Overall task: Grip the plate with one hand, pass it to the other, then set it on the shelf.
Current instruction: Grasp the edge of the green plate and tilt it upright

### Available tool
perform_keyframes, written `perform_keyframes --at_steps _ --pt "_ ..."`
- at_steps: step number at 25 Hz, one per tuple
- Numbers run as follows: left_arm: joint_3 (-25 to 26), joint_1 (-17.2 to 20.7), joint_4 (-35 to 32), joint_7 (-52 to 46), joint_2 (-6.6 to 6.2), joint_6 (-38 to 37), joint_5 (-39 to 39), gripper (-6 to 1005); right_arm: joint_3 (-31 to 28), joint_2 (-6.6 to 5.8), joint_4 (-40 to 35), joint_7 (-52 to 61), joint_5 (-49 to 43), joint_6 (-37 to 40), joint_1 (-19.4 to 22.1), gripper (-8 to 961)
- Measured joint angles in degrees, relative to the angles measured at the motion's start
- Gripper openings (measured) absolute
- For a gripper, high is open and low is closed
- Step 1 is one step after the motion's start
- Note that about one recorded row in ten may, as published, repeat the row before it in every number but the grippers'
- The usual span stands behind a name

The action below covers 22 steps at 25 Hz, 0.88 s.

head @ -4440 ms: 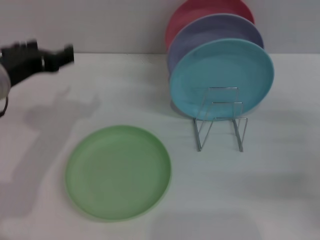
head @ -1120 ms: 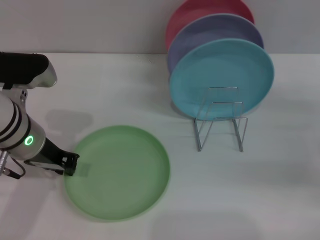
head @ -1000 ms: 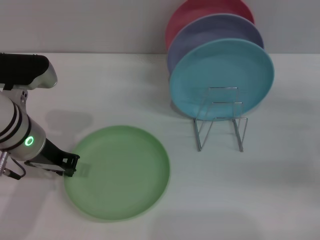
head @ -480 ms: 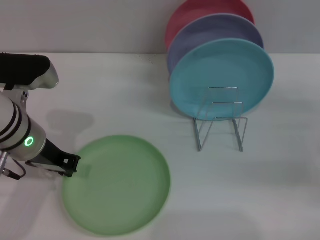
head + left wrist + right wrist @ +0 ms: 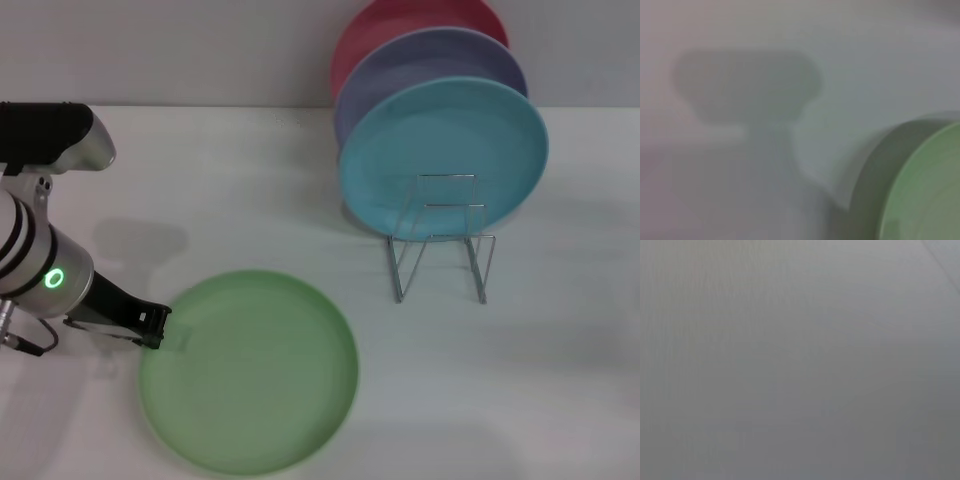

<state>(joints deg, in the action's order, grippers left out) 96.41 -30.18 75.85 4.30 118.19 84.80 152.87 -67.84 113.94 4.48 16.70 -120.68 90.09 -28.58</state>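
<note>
Head view: high up, looking forward and down across the table (image 5: 560, 380) to the back wall (image 5: 200, 50). Left wrist view: very near the table, facing the plate (image 5: 925, 195) rim; plate (image 5: 250, 375) shared with head view. Right wrist view: only plain grey, nothing shared.

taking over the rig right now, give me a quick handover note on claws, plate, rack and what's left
Left claw: at the left rim of the green plate, shut on it.
Right claw: not in view in any picture.
Green plate: low over the white table, front left, rim raised in the left wrist view; clear of the rack.
Wire rack: back right, holding a turquoise plate, a lavender plate and a red plate. Its front loops look free.
Done: grip with the left claw.
Left: lift the plate, pass it to the right claw, set it in the rack.
</note>
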Motion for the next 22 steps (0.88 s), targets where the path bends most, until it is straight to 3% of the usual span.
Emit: perform_keyframes --at_steps 16,22 --pt "5.17 5.32 12.42 4.39 -0.09 -3.02 -0.51 30 -0.71 0.36 -0.45 0.00 0.00 -0.01 0.99 658" --pt "5.17 10.86 17.34 5.45 0.02 -13.32 -1.23 30 -0.30 0.58 -0.53 -0.16 -0.26 0.00 1.25 658"
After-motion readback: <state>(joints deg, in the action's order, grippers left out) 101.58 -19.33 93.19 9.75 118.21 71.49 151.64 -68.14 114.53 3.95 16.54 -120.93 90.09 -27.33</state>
